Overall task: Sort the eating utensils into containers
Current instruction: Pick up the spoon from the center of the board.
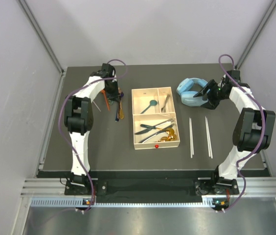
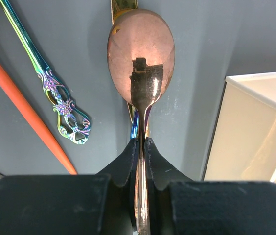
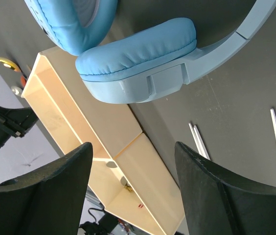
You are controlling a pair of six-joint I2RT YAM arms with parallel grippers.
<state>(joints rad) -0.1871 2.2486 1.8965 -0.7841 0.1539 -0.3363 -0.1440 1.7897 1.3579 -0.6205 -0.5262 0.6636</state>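
While pinched by the handle in left gripper (image 2: pixel 142 143), fully closed on it: gold spoon (image 2: pixel 141 54), bowl pointing away from the fingers, left of cream tray (image 2: pixel 255 127) | beside bowl (on its left): orange spoon (image 2: pixel 25 110), iridescent handle (image 2: pixel 62 105) | right gripper (image 3: pixel 130 147): spread wide, holding nothing, just beside blue headphones (image 3: pixel 138 49) | chopsticks (image 1: pixel 191 137): on table right of tray, apart from both grippers

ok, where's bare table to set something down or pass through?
Free: near strip in front of the tray, left arm across to the chopsticks; far strip behind the tray. Crowded: loose cutlery by the left pincer, headphones by the right pincer.
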